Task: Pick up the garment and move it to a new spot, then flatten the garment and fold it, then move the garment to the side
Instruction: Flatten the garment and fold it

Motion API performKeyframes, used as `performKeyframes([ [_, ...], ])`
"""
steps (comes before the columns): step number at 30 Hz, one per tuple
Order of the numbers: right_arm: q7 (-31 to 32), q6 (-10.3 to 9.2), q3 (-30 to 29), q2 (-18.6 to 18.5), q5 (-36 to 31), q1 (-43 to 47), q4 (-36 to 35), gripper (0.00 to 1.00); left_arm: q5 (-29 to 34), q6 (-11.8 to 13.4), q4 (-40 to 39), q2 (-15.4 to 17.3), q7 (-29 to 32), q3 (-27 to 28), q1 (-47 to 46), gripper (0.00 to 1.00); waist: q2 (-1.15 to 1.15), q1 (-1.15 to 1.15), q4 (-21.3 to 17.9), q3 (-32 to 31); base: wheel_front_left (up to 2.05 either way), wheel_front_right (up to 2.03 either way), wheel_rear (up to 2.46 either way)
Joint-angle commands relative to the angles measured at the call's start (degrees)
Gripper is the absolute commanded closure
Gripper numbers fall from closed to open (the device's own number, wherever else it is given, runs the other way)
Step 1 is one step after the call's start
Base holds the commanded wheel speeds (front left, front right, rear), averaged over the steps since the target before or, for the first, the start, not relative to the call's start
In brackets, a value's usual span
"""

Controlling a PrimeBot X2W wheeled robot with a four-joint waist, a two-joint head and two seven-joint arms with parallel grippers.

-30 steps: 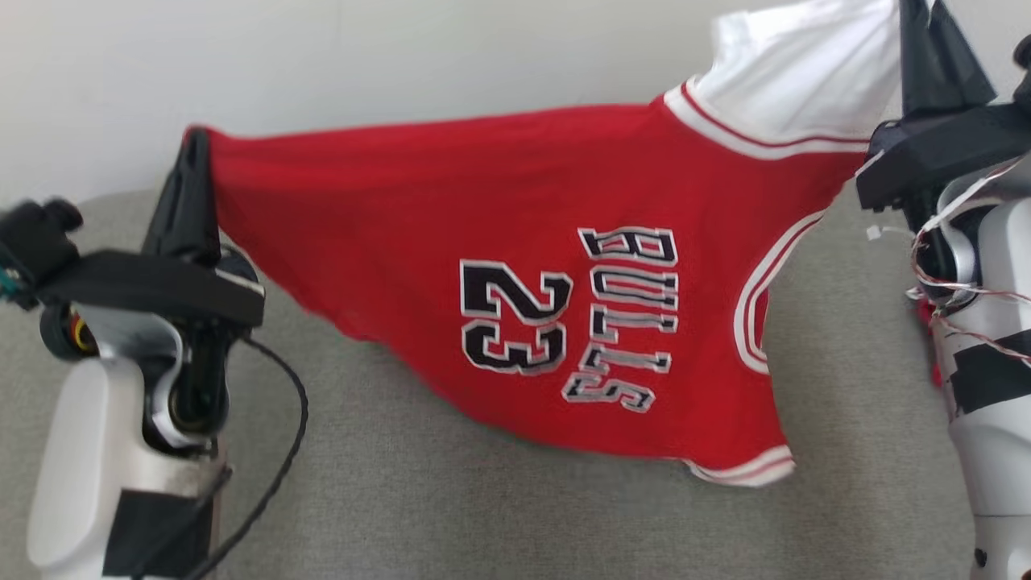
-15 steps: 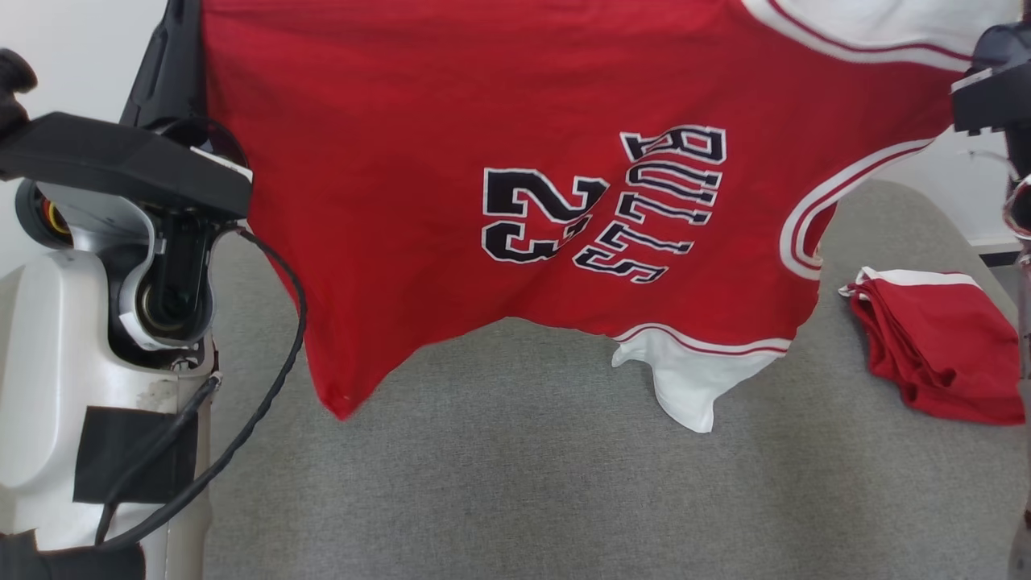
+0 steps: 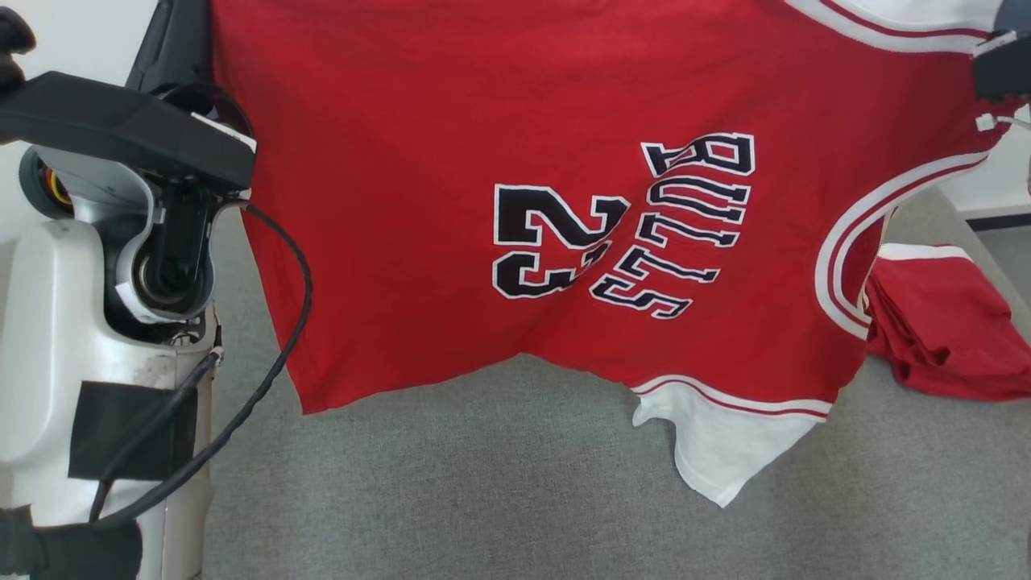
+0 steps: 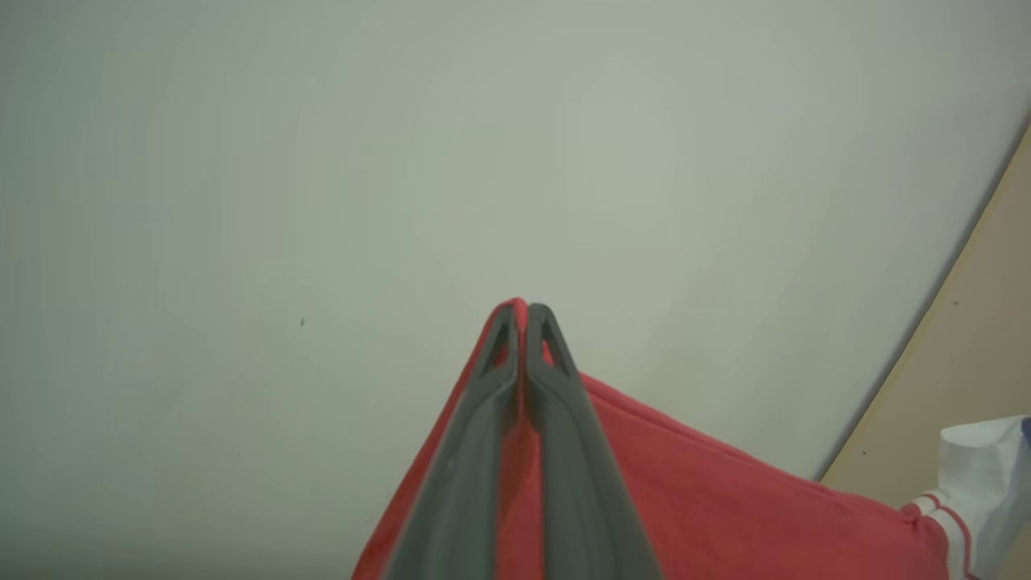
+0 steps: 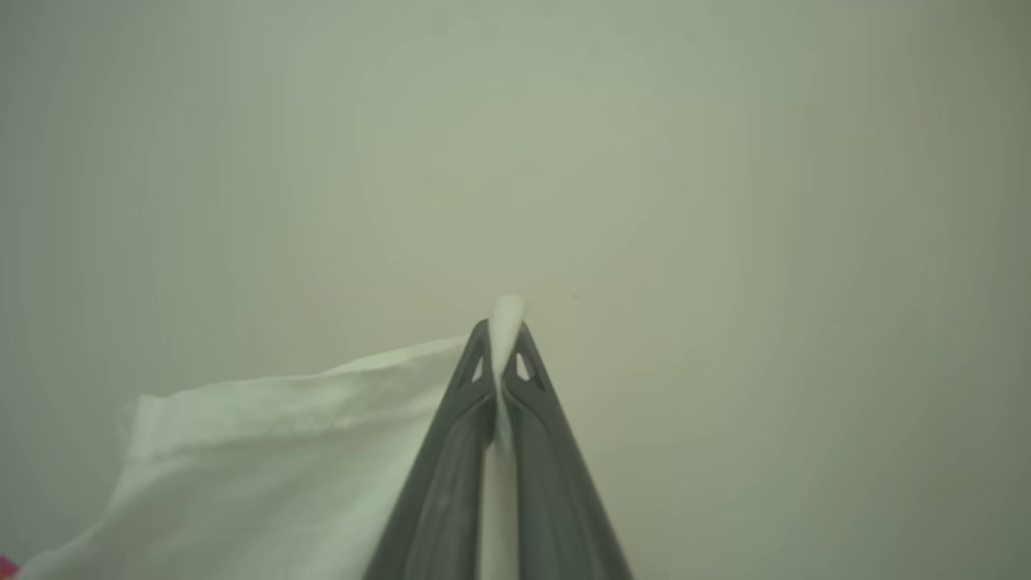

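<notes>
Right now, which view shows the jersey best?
Head view: the jersey hangs spread, lettering legible. Left wrist: a red corner pinched in the left fingers; right wrist: a white edge in the right fingers.

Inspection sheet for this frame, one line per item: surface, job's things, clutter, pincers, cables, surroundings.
Surface: grey fabric surface, no stains or damage seen.
Job's things: red jersey marked BULLS 23, held up sideways and spread between both arms; its lower white sleeve hangs near the surface, contact unclear.
Clutter: folded red garment with white trim lying at the right, partly behind the jersey.
Pincers: left pincer shut on a red corner of the jersey; right pincer shut on white fabric of the jersey.
Cables: black cable loops from the left wrist down along the forearm, beside the jersey's edge.
Surroundings: plain pale wall behind; a tan panel with a dark edge at the right of it in the left wrist view.
</notes>
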Motion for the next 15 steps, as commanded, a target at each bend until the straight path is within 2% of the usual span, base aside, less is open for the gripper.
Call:
performKeyframes([
  [1,0.0,-0.13,0.3,-0.3,0.3,-0.7,0.2,1.0,0.4,0.1,0.1,0.0,-0.3,0.1,-0.9,1.0,0.0,0.0,-0.2,1.2,0.0,0.0,0.0],
  [8,-2.4,-0.13,4.5,-0.2,1.4,-6.2,7.5,1.0,-1.0,-0.1,5.3,-0.7,-2.9,1.4,-4.4,1.0,0.0,0.0,0.1,5.0,0.0,0.0,0.0],
  [15,-6.5,-0.13,5.0,3.3,1.2,-13.7,15.2,1.0,1.8,-0.4,10.4,-0.3,-8.9,1.7,-9.1,1.0,0.0,0.0,0.4,9.4,0.0,0.0,0.0],
])
